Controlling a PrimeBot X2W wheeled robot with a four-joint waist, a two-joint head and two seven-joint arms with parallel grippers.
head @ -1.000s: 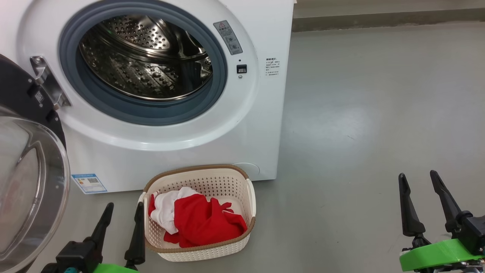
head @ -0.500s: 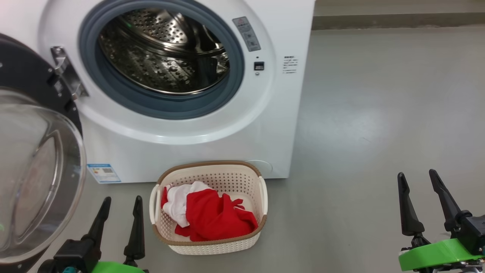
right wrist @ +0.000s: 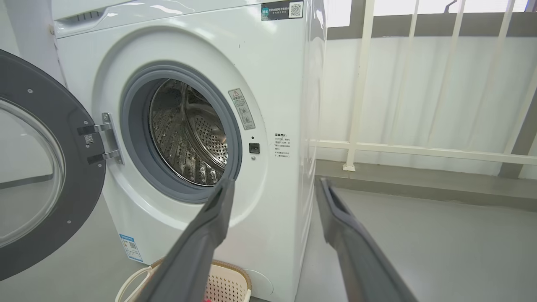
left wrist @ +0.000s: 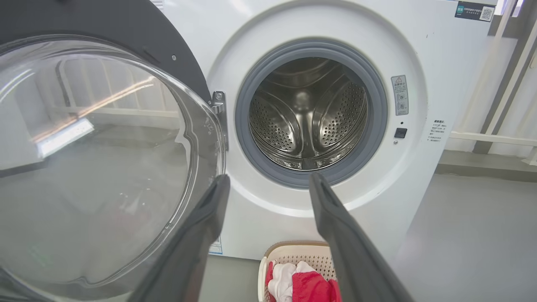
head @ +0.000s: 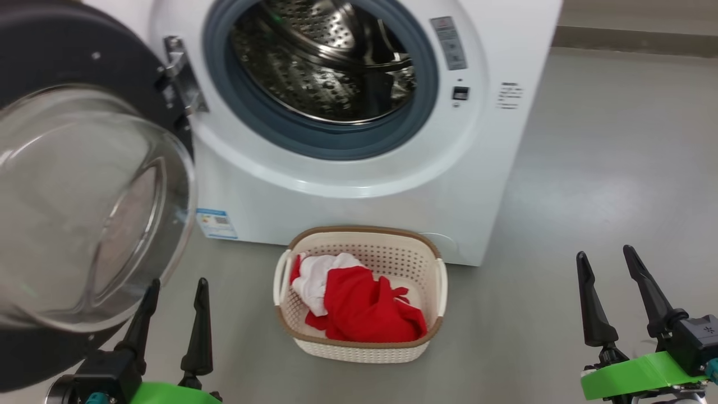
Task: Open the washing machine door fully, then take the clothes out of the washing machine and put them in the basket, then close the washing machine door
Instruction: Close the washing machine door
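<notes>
Door: the washing machine door (head: 84, 185) stands swung out to the robot's left on its hinge (head: 179, 78), its glass bulge facing the robot.
Drum: the drum (head: 331, 62) looks empty as far as it shows.
Clothes: the clothes (head: 364, 308) lie in a red and white heap in the basket (head: 359, 230), on the floor just in front of the washing machine (head: 364, 185).
Left gripper: the left gripper (head: 178, 282) has its fingers spread wide, holds nothing, and is just beside the door's lower edge.
Right gripper: the right gripper (head: 604, 252) is spread wide and empty, well apart to the right.
Step in hand: probably closing the door.
Doing it well: the left gripper is nearer. It should catch the black rim at the free edge, not the glass, and follow the door's arc. The fingers should keep out of the gap at the rubber ring. The push should end firmly so the latch catches.
Watch: whether the door clears the basket cannot be told.
</notes>
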